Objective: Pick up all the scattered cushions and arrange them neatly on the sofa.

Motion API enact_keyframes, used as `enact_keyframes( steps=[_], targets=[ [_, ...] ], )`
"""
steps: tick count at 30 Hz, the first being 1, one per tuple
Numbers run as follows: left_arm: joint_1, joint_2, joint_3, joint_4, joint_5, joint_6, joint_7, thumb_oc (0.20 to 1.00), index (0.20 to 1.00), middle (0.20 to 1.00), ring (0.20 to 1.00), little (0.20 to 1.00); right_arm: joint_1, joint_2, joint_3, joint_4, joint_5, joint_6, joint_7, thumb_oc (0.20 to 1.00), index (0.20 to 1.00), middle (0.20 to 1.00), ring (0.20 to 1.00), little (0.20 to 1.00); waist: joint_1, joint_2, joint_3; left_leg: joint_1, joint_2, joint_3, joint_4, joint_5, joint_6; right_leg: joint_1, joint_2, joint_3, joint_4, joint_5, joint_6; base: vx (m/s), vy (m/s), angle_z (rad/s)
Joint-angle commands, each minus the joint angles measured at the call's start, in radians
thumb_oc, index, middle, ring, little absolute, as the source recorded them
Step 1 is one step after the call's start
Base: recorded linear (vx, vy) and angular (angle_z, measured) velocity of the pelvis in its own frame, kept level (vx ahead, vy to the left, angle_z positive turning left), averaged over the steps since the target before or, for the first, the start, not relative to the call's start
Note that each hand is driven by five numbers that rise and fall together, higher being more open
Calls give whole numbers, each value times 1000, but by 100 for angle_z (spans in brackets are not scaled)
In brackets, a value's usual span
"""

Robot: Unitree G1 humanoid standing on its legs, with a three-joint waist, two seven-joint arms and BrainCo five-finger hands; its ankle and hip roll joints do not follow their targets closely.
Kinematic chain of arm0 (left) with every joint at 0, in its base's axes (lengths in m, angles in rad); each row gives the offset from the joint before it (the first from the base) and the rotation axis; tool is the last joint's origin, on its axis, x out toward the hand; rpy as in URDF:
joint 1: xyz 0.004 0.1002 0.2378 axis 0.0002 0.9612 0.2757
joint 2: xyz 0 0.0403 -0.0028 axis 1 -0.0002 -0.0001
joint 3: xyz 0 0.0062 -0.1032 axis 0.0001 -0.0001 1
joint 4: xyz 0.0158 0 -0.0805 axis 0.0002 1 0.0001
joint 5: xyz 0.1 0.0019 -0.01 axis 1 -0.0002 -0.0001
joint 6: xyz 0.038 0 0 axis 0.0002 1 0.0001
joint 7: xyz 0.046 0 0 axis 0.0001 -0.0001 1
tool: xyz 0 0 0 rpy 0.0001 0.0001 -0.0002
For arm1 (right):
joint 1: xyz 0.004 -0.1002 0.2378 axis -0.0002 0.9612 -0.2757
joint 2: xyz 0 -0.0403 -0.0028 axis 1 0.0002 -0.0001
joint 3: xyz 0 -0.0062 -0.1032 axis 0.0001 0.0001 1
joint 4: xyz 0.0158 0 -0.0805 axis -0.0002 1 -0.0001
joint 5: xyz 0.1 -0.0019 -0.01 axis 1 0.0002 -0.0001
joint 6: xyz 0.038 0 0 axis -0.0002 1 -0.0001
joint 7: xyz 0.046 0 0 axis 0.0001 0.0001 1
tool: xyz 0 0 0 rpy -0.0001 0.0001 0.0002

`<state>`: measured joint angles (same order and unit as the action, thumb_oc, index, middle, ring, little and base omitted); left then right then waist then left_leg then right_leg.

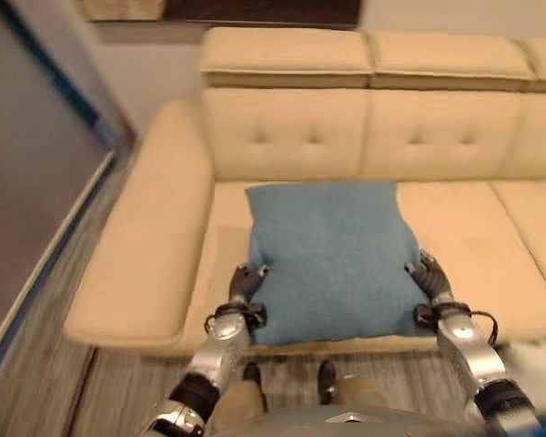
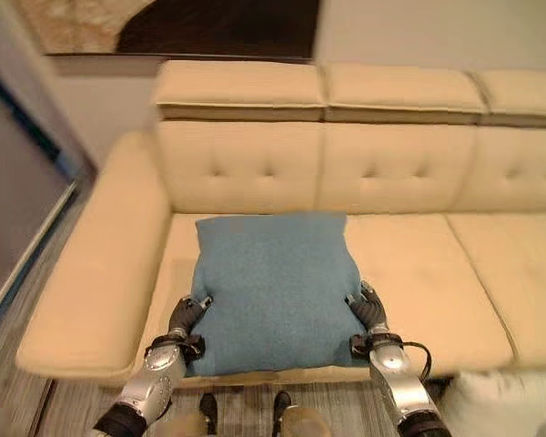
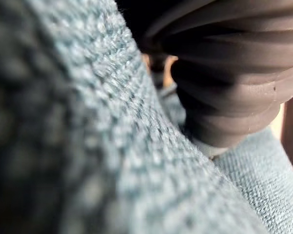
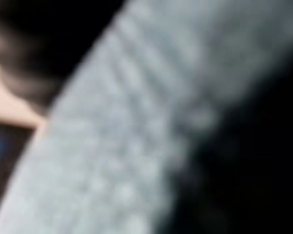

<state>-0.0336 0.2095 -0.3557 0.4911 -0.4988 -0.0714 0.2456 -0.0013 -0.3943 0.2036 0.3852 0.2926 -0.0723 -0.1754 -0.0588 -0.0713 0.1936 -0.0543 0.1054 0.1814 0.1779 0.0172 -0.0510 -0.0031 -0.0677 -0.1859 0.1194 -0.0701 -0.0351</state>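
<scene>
**Blue cushion held above leftmost seat, both hands at its sides**

The blue cushion (image 2: 273, 287) is held in the air over the leftmost seat of the beige sofa (image 2: 255, 164), its far edge near the tufted backrest and its near edge overhanging the seat front a little. My left hand (image 2: 187, 316) has its fingers curled onto the cushion's left edge; my right hand (image 2: 368, 308) does the same on the right edge, so the cushion is pinched between both.

The left wrist view shows a coarse knit cover, which I judge grippy, not slick. The body looks plump and soft, likely light, and it dents where the fingers press. I judge that a one-sided hold would let it sag, so the two opposite side edges, near the front corners, are the sensible hold.

A pale soft object (image 2: 505, 401) sits on the floor at lower right, possibly another cushion; I cannot tell.
</scene>
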Motion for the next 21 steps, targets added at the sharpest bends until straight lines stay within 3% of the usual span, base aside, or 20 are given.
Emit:
enact_keyframes(
  steps=[1,2,4,10,12,15,17,19,21],
  targets=[
    [-51,-11,-65,-107,38,-43,-63,200,200,200,200,200,-47,40,-5,-125,41,-106,18,200,200,200,200,200,-4,-38,-35,23,44,38,-55,0,-51,41,-31,-15,-102,47,150,131,43,49],
    [-54,-12,-66,-111,42,-42,-59,200,200,200,200,200,-49,44,-4,-124,37,-111,12,200,200,200,200,200,0,-32,-34,-6,56,44,-107,53,-57,51,-27,-20,-105,41,156,189,54,68],
    [-57,-15,-63,-109,42,-42,-53,200,200,200,200,200,-52,50,1,-122,41,-114,11,200,200,200,200,200,3,-32,-29,-23,59,44,-121,79,-64,56,-28,-11,-93,29,157,176,86,35],
    [-55,10,-53,-123,44,-49,-53,200,200,200,200,200,-82,85,24,-119,40,-105,21,200,200,200,200,200,16,-49,-50,15,-8,93,-101,-6,-11,61,-98,45,-16,13,206,236,246,-36],
    [-63,22,-39,-124,45,-52,-36,200,200,200,200,200,-111,106,39,-102,51,-108,21,200,200,200,200,200,25,-50,-40,35,-22,122,-90,-38,17,-1,-123,56,113,54,228,153,222,-38],
    [-63,35,-19,-121,42,-55,-20,200,200,200,200,200,-132,118,64,-92,45,-103,26,200,200,200,200,200,30,-41,-35,72,-30,146,-109,-54,33,-65,-131,45,199,87,234,126,156,-51],
    [-58,35,-8,-118,39,-57,-16,200,200,200,200,200,-134,112,67,-80,42,-97,30,200,200,200,200,200,21,-38,-30,107,-45,140,-134,-59,35,-98,-112,47,178,88,225,184,120,-37],
    [-57,37,3,-115,43,-60,-15,200,200,200,200,200,-150,110,70,-66,42,-97,27,200,200,200,200,200,20,-34,-33,134,-58,152,-161,-64,33,-112,-114,1,80,106,218,164,41,-16],
    [-57,34,15,-108,44,-57,-13,200,200,200,200,200,-158,110,71,-65,34,-98,26,200,200,200,200,200,18,-30,-33,174,-65,151,-187,-84,21,-123,-116,-42,-7,123,234,186,7,4]
  ],
)
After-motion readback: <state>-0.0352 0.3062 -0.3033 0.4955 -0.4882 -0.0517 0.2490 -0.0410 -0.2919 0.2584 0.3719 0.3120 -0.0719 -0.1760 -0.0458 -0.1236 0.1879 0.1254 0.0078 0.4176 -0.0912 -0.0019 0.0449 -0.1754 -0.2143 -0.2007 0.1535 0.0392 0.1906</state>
